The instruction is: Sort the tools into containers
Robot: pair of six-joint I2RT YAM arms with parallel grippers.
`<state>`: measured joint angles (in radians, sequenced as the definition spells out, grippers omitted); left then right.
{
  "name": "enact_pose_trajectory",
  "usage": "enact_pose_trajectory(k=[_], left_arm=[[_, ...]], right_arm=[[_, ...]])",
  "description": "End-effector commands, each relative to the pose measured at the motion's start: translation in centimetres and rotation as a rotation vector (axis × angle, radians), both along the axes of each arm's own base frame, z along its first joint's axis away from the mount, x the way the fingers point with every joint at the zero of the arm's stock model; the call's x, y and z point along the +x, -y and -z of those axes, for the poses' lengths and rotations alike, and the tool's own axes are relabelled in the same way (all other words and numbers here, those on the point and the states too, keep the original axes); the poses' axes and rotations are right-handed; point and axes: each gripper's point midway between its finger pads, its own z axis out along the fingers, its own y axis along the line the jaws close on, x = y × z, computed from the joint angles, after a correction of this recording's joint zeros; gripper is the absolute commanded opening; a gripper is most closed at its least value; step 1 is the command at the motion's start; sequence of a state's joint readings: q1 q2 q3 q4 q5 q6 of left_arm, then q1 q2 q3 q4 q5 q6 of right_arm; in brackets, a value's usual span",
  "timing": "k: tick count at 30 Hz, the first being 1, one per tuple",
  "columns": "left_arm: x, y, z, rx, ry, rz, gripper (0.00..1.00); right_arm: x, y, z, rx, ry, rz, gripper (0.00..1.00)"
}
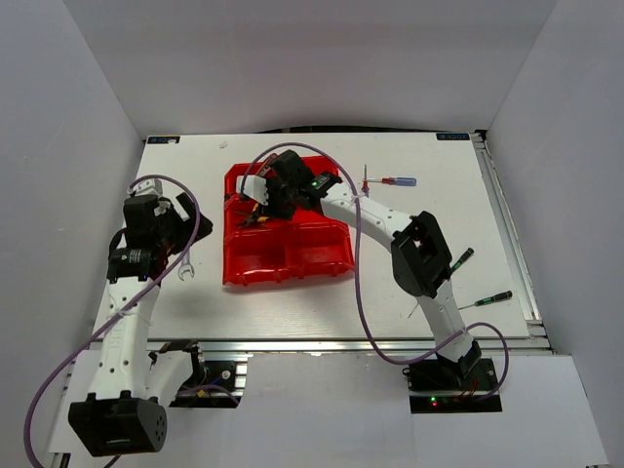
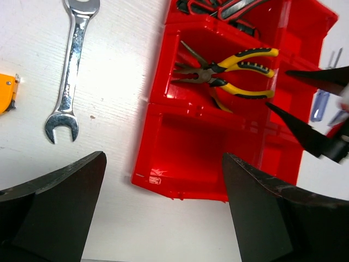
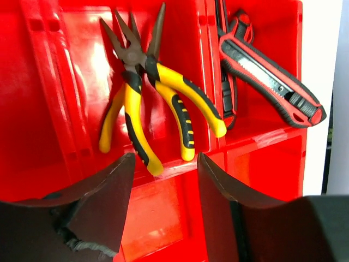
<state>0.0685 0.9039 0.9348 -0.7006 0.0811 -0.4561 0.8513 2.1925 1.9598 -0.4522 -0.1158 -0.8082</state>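
Observation:
The block of red bins [image 1: 292, 249] sits mid-table. Two yellow-handled pliers [image 3: 139, 87] lie crossed in one middle bin, also seen in the left wrist view [image 2: 240, 71]. A red-black-handled tool [image 3: 272, 82] lies in the bin beside them. My right gripper [image 3: 163, 180] is open and empty, just above the pliers' bin [image 1: 255, 210]. The silver wrench [image 2: 71, 71] lies on the table left of the bins [image 1: 185, 267]. My left gripper [image 2: 163, 207] is open and empty, above the table by the bins' near-left corner, right of the wrench. A small orange piece [image 2: 6, 93] lies left of the wrench.
Two blue screwdrivers lie right of the bins at the back. Two green-black screwdrivers [image 1: 460, 258] [image 1: 490, 298] lie near the right arm. The right arm arches over the bins.

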Motion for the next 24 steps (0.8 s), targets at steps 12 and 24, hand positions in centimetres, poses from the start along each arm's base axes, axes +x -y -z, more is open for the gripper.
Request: enact_pose_trajectory(k=[12,24], left_arm=[[4.1,-1.7,4.6,0.100,-0.178,0.048,0.92],[8.2,-5.4,10.1,0.169,-0.339,0.117,0.91]], right_arm=[[-3.1,9.4,-11.4,0.353,-0.341,-0.273,0.56],[2.9,22.0,-11.1,0.434,-0.353,-0.011,0.61]])
